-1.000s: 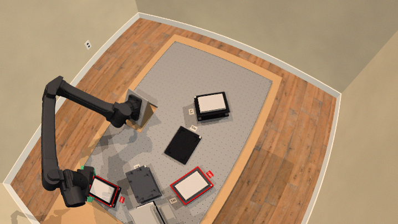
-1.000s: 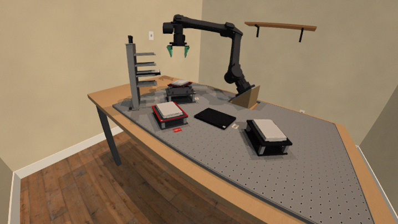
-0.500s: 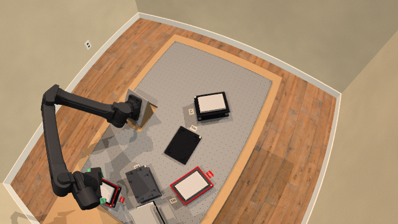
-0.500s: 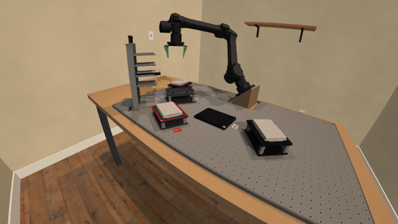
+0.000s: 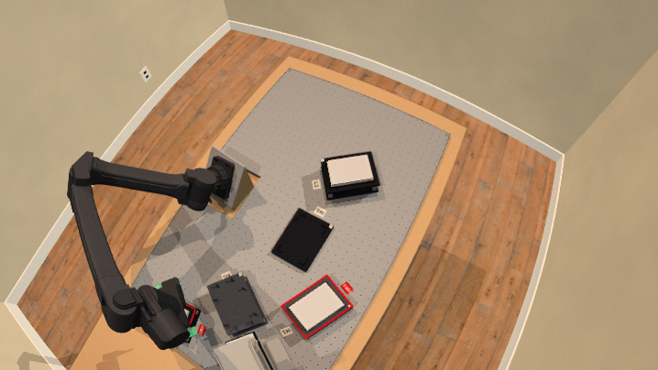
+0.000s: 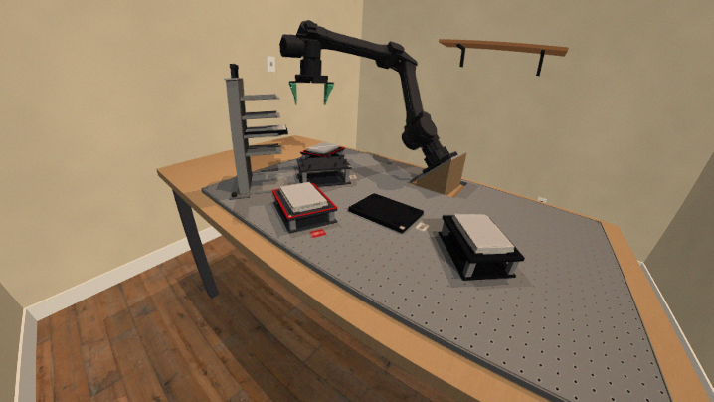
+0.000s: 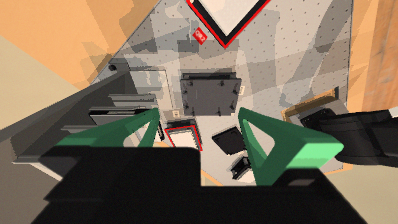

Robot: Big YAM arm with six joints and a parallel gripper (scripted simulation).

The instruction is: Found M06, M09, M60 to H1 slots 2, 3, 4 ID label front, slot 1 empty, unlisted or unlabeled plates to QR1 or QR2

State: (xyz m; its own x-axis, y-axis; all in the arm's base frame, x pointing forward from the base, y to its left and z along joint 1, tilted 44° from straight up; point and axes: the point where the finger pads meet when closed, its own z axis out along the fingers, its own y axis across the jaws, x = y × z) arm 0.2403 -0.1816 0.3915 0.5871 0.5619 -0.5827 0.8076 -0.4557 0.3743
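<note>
The plate hotel H1 [image 6: 250, 134] stands at the table's left end with four shelves. A dark plate [image 6: 267, 129] lies on the second shelf from the bottom; the other shelves look bare. My gripper [image 6: 309, 92] is open and empty. It hangs high above the deck beside the hotel's top shelves, fingers pointing down. In the wrist view my gripper [image 7: 198, 111] frames a red-edged quarantine nest [image 7: 182, 137] with a pale plate far below. A second red-edged nest [image 5: 317, 306] holds a pale plate. The landing nest L1 [image 5: 349, 172] holds a pale plate.
The grey regrip nest [image 5: 236, 303] sits between the two red nests. The flat black nest N6 [image 5: 301, 239] lies mid-deck. The arm's base [image 6: 442, 172] stands at the deck's far edge. The arm hides most of the nearer red nest [image 5: 191, 315].
</note>
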